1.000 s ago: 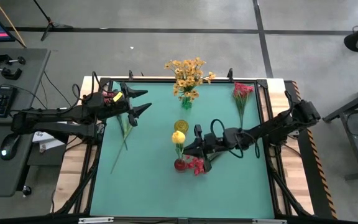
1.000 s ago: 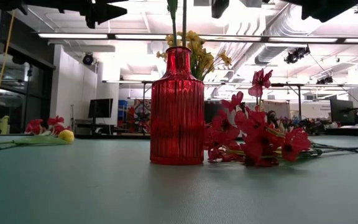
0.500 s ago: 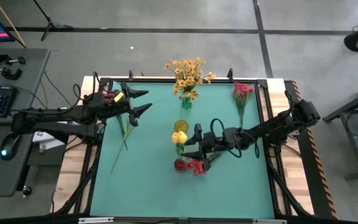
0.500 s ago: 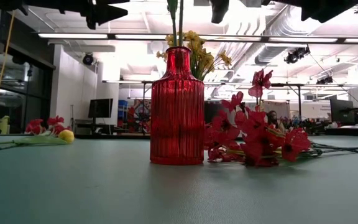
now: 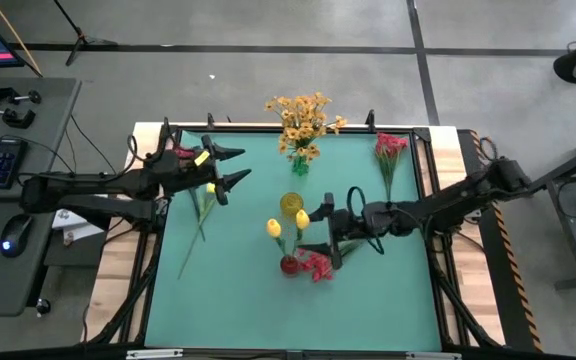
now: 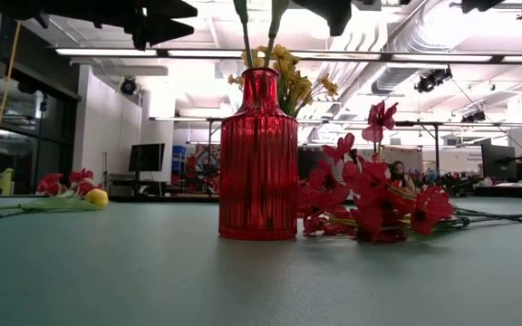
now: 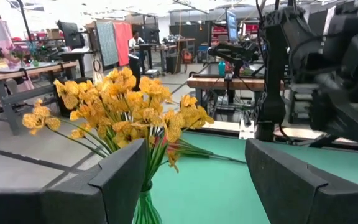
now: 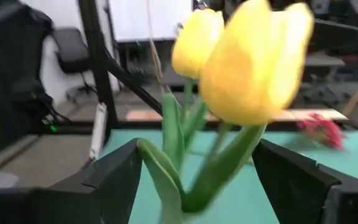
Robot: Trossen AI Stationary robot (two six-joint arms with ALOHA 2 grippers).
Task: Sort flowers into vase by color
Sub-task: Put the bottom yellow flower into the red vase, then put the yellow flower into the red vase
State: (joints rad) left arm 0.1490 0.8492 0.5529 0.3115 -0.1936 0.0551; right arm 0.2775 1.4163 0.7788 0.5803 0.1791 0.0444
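A red ribbed vase stands mid-table with two yellow tulip flowers sticking into its neck by their stalks. My right gripper is open just to the vase's right. In the right wrist view its fingers stand on either side of the tulip stalks, apart from them. Red flowers lie on the mat beside the vase. My left gripper hovers open at the far left, facing the orange-yellow flowers in a green vase.
A yellow vase stands just beyond the red one. Pink-red flowers lie at the far right. More stems with a yellow bud lie at the left under my left gripper. The nearest part of the green mat holds nothing.
My right gripper has opened and let go of the yellow tulip, then drawn back a little toward the table's right edge. The two tulip heads, close together before, now lean apart in the red vase.
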